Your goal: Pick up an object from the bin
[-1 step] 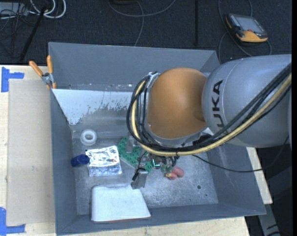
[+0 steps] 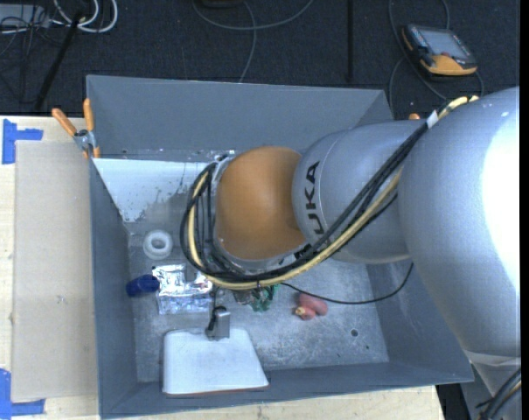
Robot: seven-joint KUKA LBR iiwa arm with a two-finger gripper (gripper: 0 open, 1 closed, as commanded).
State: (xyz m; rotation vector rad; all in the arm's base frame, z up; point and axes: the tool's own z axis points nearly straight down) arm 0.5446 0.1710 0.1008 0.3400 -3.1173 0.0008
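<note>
My gripper (image 2: 218,324) pokes out from under the orange wrist cover, low over the bin's front left part. Its dark tip stands at the far edge of a flat white rectangular pad (image 2: 213,363) that lies against the front wall. Just left of the gripper lies a crumpled silver foil packet (image 2: 180,290), with a small blue thing (image 2: 142,285) at its left end. A little green thing (image 2: 262,298) peeks out from under the wrist to the gripper's right. Nothing shows in the gripper.
A white ring-shaped roll (image 2: 157,243) lies further back on the left. A small red thing (image 2: 309,306) rests on the floor right of the gripper. The arm and its cables cover the bin's middle and right.
</note>
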